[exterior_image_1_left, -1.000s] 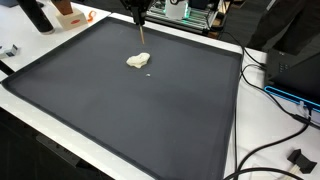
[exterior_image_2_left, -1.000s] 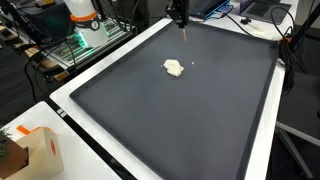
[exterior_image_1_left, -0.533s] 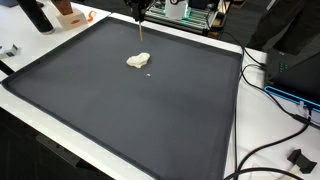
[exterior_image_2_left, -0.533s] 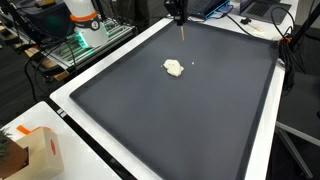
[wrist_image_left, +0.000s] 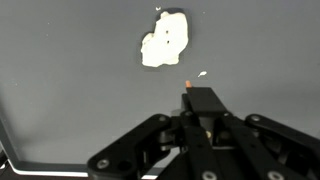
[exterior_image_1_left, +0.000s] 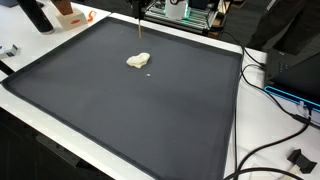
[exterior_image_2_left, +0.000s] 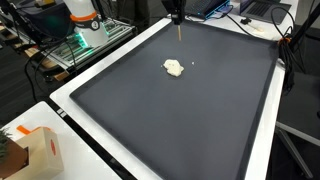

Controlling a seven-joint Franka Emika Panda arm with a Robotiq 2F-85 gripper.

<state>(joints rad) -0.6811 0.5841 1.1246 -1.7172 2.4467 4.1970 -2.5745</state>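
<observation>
Pincer (wrist_image_left: 203, 106) clamped shut on thin stick (exterior_image_1_left: 139, 31), hanging clear of pale lump (wrist_image_left: 165, 40) on dark mat (exterior_image_1_left: 160, 120) — narrow grip, so stick could twist or slip if its tip drags.

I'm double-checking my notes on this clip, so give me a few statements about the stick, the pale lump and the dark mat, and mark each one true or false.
1. The gripper is shut on a thin stick. True.
2. The stick's tip is pressed into the pale lump. False: in both exterior views the tip ends short of the lump, with bare mat between them.
3. A small crumb lies close beside the lump. True.
4. The lump sits on a white plate. False: it lies directly on the dark mat.
</observation>
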